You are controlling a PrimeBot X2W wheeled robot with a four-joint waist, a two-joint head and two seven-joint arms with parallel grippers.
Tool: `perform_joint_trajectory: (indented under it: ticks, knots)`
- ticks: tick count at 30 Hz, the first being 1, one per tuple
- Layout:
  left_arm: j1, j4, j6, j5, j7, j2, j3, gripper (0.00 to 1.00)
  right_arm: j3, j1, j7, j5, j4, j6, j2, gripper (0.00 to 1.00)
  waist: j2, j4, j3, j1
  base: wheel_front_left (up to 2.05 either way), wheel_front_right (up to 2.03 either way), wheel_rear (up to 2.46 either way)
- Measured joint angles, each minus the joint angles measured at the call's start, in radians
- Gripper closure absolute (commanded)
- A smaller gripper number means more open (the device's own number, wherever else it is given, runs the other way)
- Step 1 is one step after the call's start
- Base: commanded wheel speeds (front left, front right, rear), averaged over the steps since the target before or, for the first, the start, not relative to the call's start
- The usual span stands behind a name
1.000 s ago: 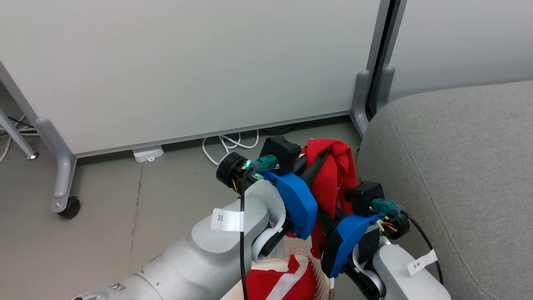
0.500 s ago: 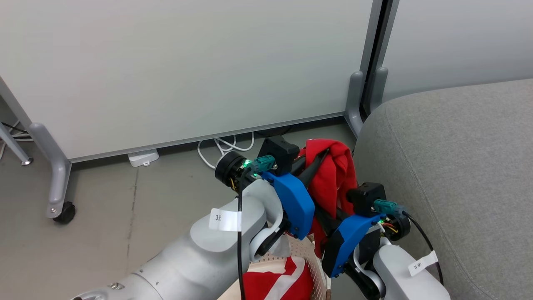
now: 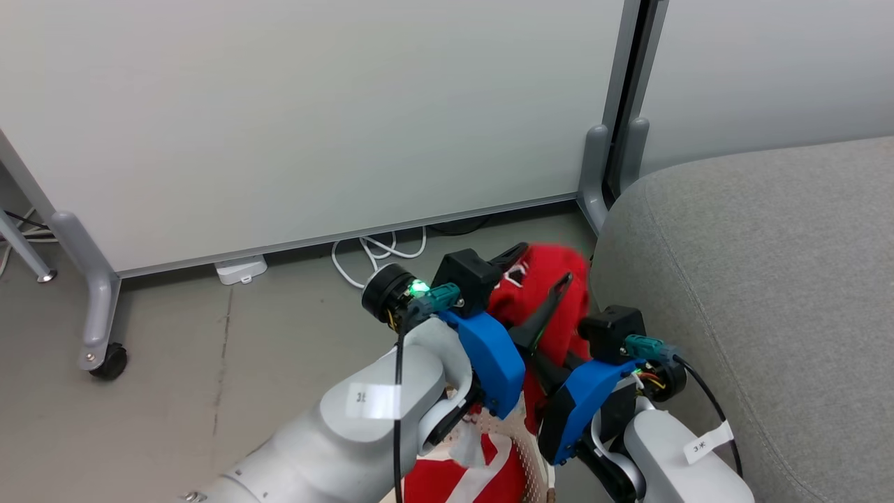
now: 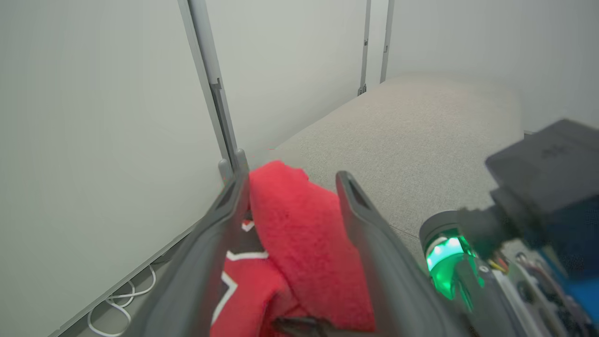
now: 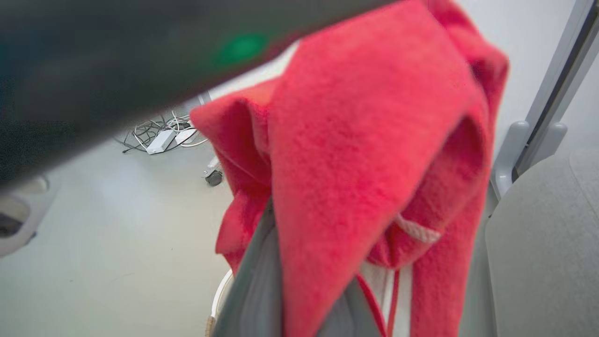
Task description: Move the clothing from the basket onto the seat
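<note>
A red jersey (image 3: pixel 552 276) with white lettering hangs bunched above the floor, just left of the grey seat (image 3: pixel 754 279). My left gripper (image 3: pixel 541 265) is open, one dark finger on each side of the jersey (image 4: pixel 299 234), its fingers (image 4: pixel 355 206) spread apart. My right gripper (image 5: pixel 266 243) is shut on the same jersey (image 5: pixel 355 140), which drapes over its fingers and hides their tips. Red shorts with a white stripe (image 3: pixel 482 468) lie in the cream perforated basket (image 3: pixel 524 433) at the bottom edge, under both arms.
White partition panels (image 3: pixel 314 119) on grey feet stand behind, one foot (image 3: pixel 594 175) close to the seat's corner. A castor (image 3: pixel 108 360) and white cables (image 3: pixel 377 248) with a small white box (image 3: pixel 241 269) lie on the grey floor at the left.
My left gripper has opened off the jersey, its fingers now spread either side. The jersey has slumped slightly and hangs from the right gripper. The right gripper stays shut.
</note>
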Motion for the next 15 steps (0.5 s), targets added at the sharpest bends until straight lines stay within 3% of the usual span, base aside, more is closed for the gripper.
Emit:
perform_joint_trajectory:
  ticks: [15]
  knots:
    - [0.39,-0.302,0.002,0.374,-0.004,0.16,0.426,0.0,-0.094,0.019,0.011,-0.044,-0.08,0.0,-0.015,1.0,0.0,0.024,0.018,-0.0001,0.0,0.0,0.0]
